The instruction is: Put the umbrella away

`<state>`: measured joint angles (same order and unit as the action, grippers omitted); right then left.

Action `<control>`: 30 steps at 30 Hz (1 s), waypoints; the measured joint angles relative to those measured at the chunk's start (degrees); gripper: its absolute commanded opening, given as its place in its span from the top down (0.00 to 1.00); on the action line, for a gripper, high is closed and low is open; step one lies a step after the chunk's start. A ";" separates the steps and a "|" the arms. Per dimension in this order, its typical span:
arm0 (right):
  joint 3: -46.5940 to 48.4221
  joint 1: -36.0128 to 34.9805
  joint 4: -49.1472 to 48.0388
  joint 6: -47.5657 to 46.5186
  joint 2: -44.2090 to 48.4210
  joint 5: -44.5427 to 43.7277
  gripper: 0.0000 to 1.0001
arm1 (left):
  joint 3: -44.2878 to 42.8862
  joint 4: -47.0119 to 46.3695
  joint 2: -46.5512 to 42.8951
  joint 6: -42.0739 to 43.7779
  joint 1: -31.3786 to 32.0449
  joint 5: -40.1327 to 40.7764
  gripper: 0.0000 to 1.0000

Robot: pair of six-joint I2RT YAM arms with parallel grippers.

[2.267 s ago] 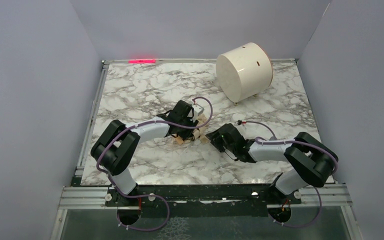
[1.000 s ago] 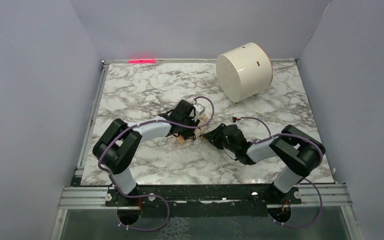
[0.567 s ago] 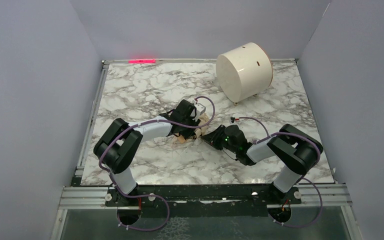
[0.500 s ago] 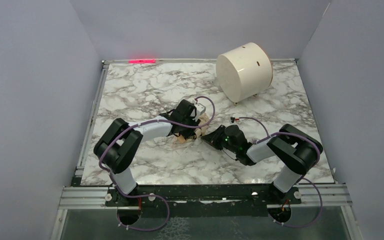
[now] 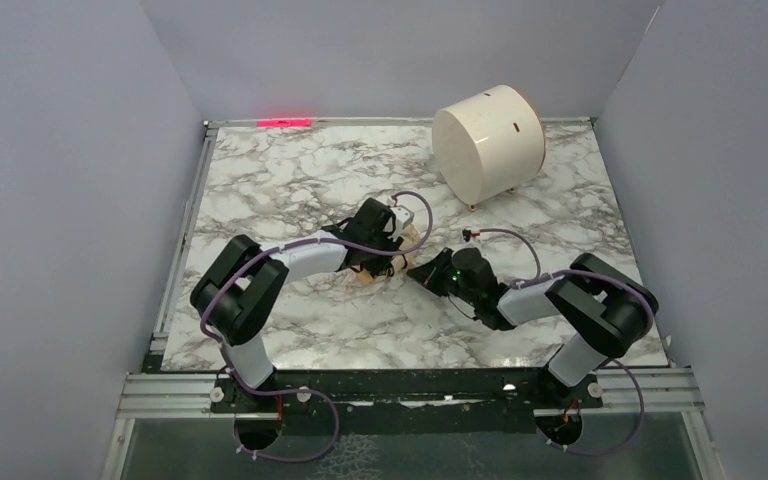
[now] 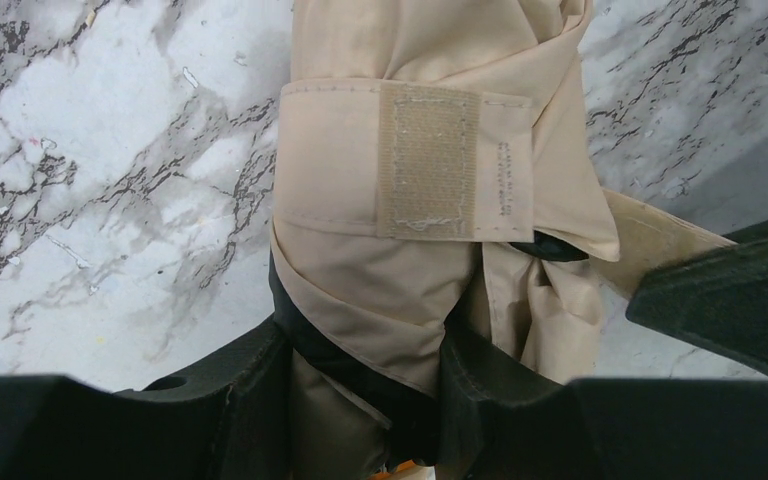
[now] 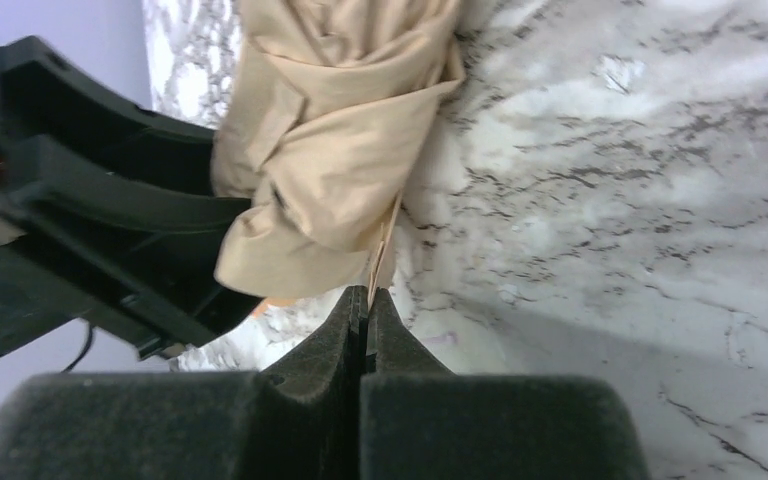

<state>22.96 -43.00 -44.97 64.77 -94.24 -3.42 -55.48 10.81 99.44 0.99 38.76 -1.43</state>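
The beige folded umbrella lies on the marble table, mostly hidden under the arms in the top view, with a bit of fabric showing. My left gripper is shut around the fabric bundle, just below the wrapped band with its Velcro patch. My right gripper is shut, and the thin tan strap is pinched edge-on between its tips. That strap runs up to the bundle. In the top view the two grippers meet at mid-table.
A white cylindrical drum lies tilted at the back right of the table. A red light strip glows along the back edge. Grey walls close in the left, back and right sides.
My right gripper has shut onto the strap beside the bundle after edging in toward it. The left gripper keeps its hold and has barely moved.
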 measured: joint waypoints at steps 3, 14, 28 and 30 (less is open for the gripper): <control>-0.37 0.00 0.90 -2.23 3.39 -0.55 1.00 | -0.42 -0.20 0.44 -0.11 0.26 0.46 1.00; -6.86 0.44 1.07 -6.67 13.16 -3.19 1.00 | -1.20 -0.83 1.31 -0.37 1.29 0.24 1.00; -9.53 4.96 -15.78 -5.22 8.59 1.66 1.00 | -1.27 -1.31 1.57 -0.33 2.25 -0.42 1.00; -7.82 5.75 -17.49 -4.81 6.49 3.08 1.00 | -1.27 -1.29 1.55 -0.31 2.36 -0.37 1.00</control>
<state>15.14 -37.26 -62.46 59.96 -87.74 -0.34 -56.75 9.52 100.99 0.69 41.12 -1.80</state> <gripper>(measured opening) 0.012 0.420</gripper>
